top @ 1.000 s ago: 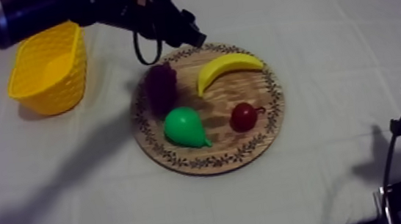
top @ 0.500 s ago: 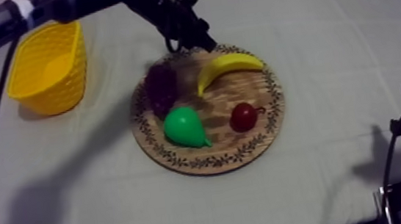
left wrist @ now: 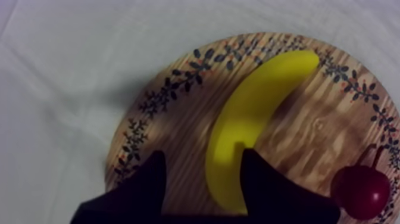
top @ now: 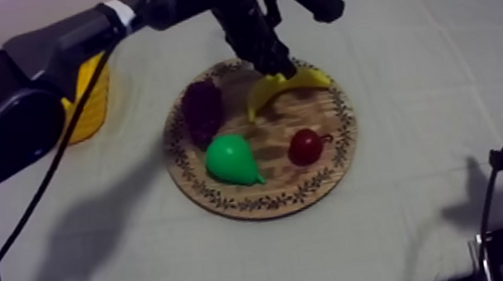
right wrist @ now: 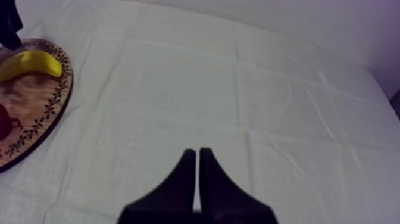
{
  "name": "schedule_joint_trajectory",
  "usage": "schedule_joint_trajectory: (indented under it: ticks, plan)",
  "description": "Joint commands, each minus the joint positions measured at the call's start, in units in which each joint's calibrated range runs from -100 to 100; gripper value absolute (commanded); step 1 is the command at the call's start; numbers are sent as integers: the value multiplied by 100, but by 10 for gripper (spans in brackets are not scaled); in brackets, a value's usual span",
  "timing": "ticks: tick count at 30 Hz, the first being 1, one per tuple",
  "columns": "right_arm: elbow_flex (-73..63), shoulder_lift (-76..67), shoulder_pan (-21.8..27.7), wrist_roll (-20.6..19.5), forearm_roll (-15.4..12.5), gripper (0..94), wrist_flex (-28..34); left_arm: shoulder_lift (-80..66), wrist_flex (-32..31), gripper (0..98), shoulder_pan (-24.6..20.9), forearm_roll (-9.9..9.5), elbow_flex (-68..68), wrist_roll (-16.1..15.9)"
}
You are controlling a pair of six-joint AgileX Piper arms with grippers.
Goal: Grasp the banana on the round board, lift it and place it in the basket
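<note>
- Across the grey-white clothed desk (top: 433,81), a round wooden board with patterned rim (top: 345,130) bears a curved yellow banana (left wrist: 256,107).
- Left tool (left wrist: 202,154) spread wide astride it.
- Right tool (right wrist: 197,156) closed, empty.

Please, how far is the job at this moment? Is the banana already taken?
Done: the left gripper is down at the banana, its open fingers either side of one end. In hand: the grasp, not yet closed; the banana lies on the wooden board. Left: close, lift, carry to the yellow basket and release. The right gripper rests shut over the cloth.
</note>
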Motion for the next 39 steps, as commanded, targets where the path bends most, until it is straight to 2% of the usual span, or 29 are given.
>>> schedule_joint_trajectory:
  ticks: [1, 6, 19, 32, 35, 39]
  plan:
    - [-3, -2, 0, 1, 1, 3, 1, 222, 255, 489, 8, -2, -361, -6]
    - [-3, -2, 0, 1, 1, 3, 1, 435, 571, 502, 45, -30, -578, -2]
    - [-3, -2, 0, 1, 1, 3, 1, 618, 713, 500, 81, -72, -554, 36]
    - [-3, -2, 0, 1, 1, 3, 1, 1022, 1201, 323, 196, -297, -1135, 301]
    - [-3, -2, 0, 1, 1, 3, 1, 982, 1258, 273, 193, -413, -1151, 413]
    - [-3, -2, 0, 5, 1, 3, 1, 732, 1422, 229, 190, -690, -1108, 529]
